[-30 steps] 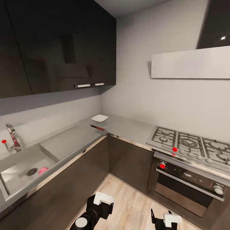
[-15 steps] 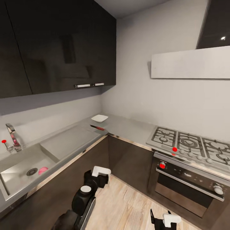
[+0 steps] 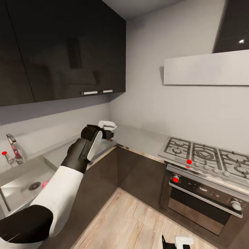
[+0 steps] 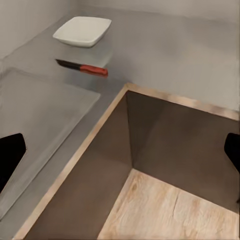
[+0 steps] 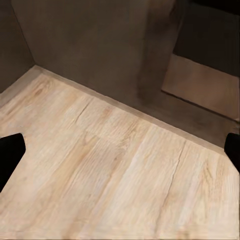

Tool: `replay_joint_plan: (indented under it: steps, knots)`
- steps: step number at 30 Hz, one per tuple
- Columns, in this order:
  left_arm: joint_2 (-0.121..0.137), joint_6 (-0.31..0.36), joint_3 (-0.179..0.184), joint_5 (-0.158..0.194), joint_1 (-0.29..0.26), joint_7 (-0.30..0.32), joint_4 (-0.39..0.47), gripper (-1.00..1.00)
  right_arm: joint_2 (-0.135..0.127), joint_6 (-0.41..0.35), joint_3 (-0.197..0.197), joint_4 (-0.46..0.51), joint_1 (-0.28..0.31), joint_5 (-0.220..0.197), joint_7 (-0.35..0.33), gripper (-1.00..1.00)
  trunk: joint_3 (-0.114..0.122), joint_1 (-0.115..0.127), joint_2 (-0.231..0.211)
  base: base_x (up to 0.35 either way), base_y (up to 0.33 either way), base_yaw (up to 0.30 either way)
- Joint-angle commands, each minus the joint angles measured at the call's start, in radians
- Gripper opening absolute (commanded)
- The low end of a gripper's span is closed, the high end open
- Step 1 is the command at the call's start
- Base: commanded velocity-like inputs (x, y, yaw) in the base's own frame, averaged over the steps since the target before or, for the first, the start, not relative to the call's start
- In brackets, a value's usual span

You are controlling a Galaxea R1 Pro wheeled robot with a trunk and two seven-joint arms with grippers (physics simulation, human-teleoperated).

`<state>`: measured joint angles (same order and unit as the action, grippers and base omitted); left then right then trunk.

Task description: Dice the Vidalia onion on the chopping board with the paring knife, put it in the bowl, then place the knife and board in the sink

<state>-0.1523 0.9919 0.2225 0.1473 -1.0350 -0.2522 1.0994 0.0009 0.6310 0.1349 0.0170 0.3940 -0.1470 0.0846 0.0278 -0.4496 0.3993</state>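
Reaching over the countertop (image 4: pixel 180 55), my left gripper (image 3: pixel 108 128) has fingers spread; paring knife (image 4: pixel 82 67) lies at 11 o'clock, just before the bowl (image 4: pixel 82 31). I should descend squarely over its red handle.

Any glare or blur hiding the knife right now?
Left wrist view: knife reads clearly, soft-edged, beside the bowl, with a faint reflection on the glossy countertop. Head view: the left hand covers it; wide-angle bending at edges.
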Motion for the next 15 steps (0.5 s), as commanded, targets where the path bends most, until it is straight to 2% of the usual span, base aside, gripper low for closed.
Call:
replay_joint_plan:
  steps: [1,4,7,15]
  knots:
    - [0.001,0.003,-0.006,0.014,-0.017,-0.010,-0.023,1.00,0.003,-0.054,0.009,-0.001,-0.005,-0.008,0.002,1.00,0.000,0.000,0.001,0.000,0.000,0.000]
    - [0.006,0.003,-0.047,0.019,-0.038,-0.007,-0.053,1.00,0.011,-0.219,0.009,-0.001,-0.051,-0.008,-0.002,1.00,0.000,0.000,0.001,0.000,0.000,0.000]
    - [0.017,0.004,-0.073,0.020,-0.043,-0.001,-0.053,1.00,0.017,-0.275,0.009,-0.002,-0.097,-0.008,-0.005,1.00,0.000,0.000,0.001,0.000,0.000,0.000]
    - [0.034,0.007,-0.078,0.021,-0.045,0.001,0.024,1.00,0.041,-0.307,0.009,-0.002,-0.149,-0.009,-0.005,1.00,0.000,0.000,0.001,0.000,0.000,0.000]
